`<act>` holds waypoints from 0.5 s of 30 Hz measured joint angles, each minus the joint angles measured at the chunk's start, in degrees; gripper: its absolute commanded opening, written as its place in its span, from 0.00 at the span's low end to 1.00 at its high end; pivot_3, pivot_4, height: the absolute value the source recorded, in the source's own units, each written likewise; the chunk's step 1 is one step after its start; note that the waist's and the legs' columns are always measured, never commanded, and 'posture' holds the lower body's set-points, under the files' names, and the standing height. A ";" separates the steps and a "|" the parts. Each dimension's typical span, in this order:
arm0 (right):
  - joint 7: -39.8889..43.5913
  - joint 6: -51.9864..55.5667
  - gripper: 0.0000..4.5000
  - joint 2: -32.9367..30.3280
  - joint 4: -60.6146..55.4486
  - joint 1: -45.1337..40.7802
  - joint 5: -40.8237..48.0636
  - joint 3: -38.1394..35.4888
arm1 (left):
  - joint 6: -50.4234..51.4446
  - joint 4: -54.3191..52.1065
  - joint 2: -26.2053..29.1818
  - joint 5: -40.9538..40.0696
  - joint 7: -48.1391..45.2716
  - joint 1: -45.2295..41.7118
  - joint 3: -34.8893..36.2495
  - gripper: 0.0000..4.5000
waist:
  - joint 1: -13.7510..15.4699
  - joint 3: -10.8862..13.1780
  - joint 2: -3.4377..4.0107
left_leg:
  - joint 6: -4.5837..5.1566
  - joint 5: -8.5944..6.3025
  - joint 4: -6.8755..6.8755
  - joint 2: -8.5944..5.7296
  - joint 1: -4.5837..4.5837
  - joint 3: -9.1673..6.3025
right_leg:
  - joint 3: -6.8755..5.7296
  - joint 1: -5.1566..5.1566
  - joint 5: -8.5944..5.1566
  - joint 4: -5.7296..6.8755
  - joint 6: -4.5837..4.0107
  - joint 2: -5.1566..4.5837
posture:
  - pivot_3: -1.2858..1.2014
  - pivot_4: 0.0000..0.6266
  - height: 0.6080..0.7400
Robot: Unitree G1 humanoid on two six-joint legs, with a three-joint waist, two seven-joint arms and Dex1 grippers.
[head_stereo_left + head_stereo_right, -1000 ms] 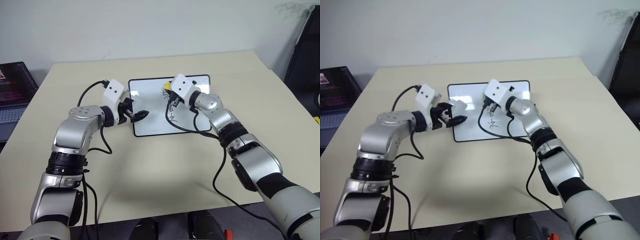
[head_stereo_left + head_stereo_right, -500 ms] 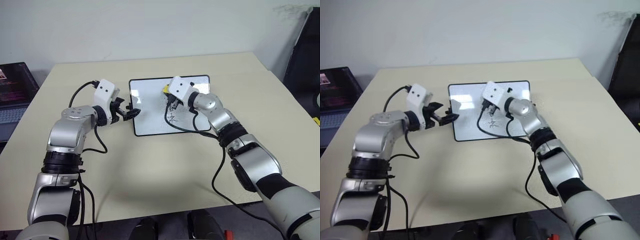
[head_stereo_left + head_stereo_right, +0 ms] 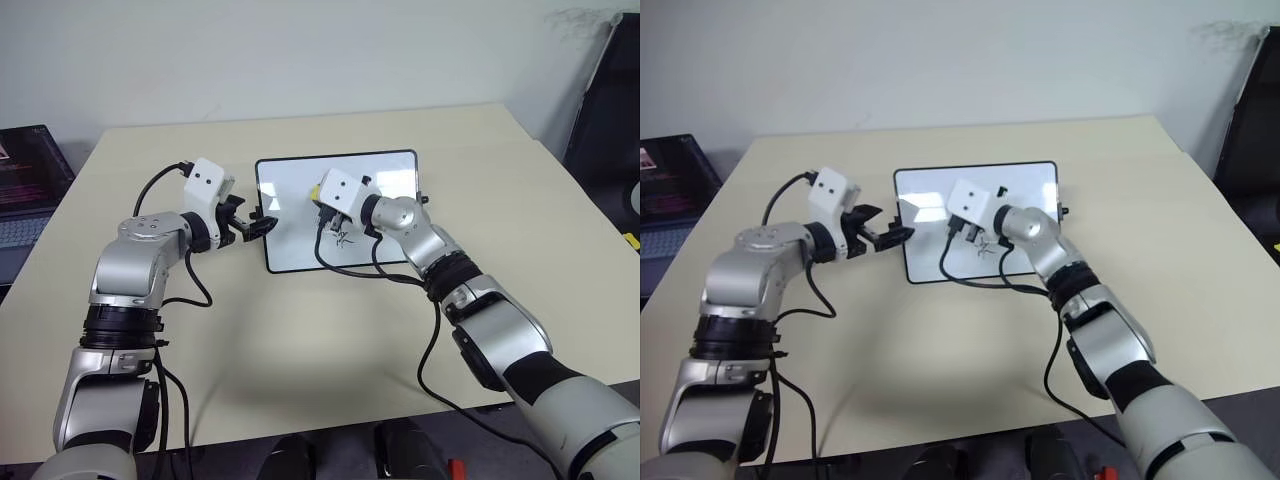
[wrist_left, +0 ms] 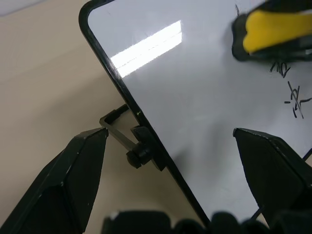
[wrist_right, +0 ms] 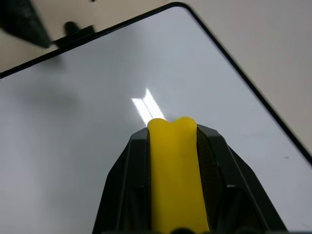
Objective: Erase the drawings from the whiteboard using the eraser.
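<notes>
Mid-frame on the beige table (image 3: 300, 330), small glossy white board with thin black frame (image 3: 395, 168) — bracketed at its left-edge knob by the left gripper (image 3: 262, 224), fingers spread wide, likely to steady it. Yellow block eraser (image 5: 174, 175) pinched tight in the right gripper (image 5: 171, 141) over the surface. Black marker squiggles (image 4: 292, 100) partly hidden behind the wrist — pad contact hard to make out.

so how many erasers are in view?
1. The yellow eraser is clamped in the right gripper over the whiteboard, just above the drawings. No other is visible; the arms could hide something.
</notes>
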 measured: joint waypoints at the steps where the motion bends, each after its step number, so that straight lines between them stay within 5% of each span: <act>1: 0.27 0.40 0.21 0.00 -0.09 0.05 -0.05 -0.07 | 0.01 -0.01 0.00 0.00 0.00 0.00 0.00 1.00 | 0.04 0.00 0.00 | 0.02 0.01 0.00 0.00 0.05 -0.03 | -0.02 0.05 0.04 0.00 -0.01 0.01 | 0.52 0.24 1.00; 15: 0.45 5.65 0.21 -2.66 -6.47 -0.46 4.21 -6.35 | 0.12 -0.03 0.01 -0.14 -0.09 0.01 0.00 1.00 | -0.01 0.01 0.00 | -0.22 0.18 -0.18 0.04 -0.33 0.07 | 0.04 -0.40 0.11 -0.22 0.00 -0.03 | 0.52 0.24 1.00</act>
